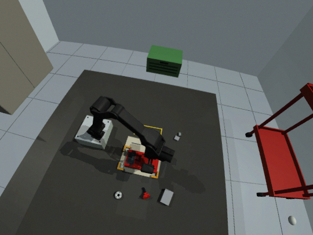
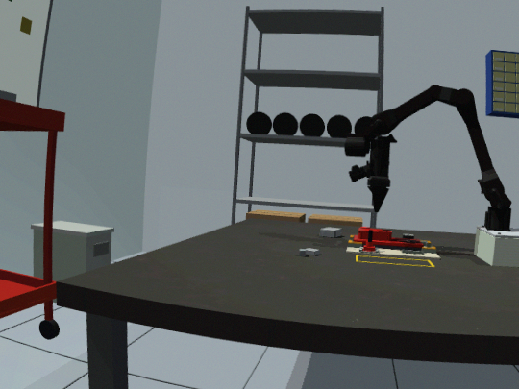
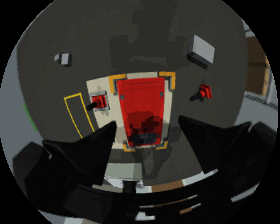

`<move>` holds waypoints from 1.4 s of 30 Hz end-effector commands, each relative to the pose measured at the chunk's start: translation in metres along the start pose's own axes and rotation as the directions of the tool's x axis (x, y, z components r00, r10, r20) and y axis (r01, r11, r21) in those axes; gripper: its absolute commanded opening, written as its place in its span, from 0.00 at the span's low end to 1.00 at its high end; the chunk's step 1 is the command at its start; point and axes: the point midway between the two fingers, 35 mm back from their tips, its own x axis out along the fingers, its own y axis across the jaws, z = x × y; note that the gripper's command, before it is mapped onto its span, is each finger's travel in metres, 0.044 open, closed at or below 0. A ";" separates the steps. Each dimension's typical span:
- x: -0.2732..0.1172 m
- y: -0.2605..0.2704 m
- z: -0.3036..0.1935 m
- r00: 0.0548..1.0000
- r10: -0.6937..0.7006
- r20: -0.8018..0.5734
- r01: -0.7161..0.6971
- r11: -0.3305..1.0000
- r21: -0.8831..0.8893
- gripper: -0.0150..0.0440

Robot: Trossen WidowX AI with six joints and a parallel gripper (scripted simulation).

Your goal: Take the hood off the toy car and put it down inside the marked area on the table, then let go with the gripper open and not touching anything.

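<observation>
At the centre of the wrist frame lay the toy car (image 3: 143, 111), red, on a cream base plate (image 3: 100, 91) with orange corner marks. Its hood (image 3: 141, 96) was in place on the body, a flat red panel filling the upper part of the car in that view. In the exterior view the car (image 2: 387, 237) sat low on the dark table (image 2: 240, 281), right of centre, with the plate under it.

The gripper (image 2: 378, 207) hung directly above the car, pointing down and well clear of it. Its fingers stood spread about as wide as they go, dark shapes at the lower left and lower right of the wrist frame, with nothing between them.

The marked area (image 1: 156, 128), a yellow outlined rectangle, lay just beside the plate; in the top view the arm covered most of it. In the exterior view it (image 2: 395, 261) was the yellow outline in front of the plate.

Further out on the table, lower in the top frame, lay a small wheel (image 1: 117, 195), a red part (image 1: 144, 194) and a grey block (image 1: 166, 196). A small grey piece (image 1: 177, 137) lay right of the marked area.
</observation>
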 end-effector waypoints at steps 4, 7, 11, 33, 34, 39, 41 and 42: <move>0.007 0.001 -0.001 1.000 0.005 -0.004 -0.005 1.000 -0.005 1.00; 0.010 0.001 -0.001 1.000 0.005 -0.004 -0.005 1.000 -0.005 1.00; 0.013 0.002 0.000 1.000 0.005 -0.004 -0.005 1.000 -0.005 1.00; 0.033 0.002 0.000 1.000 0.005 -0.004 -0.005 1.000 -0.005 1.00; 0.034 0.002 0.000 1.000 0.005 -0.004 -0.005 1.000 -0.005 1.00; 0.038 0.002 -0.001 1.000 0.005 -0.004 -0.005 1.000 -0.005 1.00; 0.040 0.002 -0.001 1.000 0.005 -0.004 -0.005 1.000 -0.005 1.00; 0.041 0.002 -0.001 1.000 0.005 -0.004 -0.005 1.000 -0.005 1.00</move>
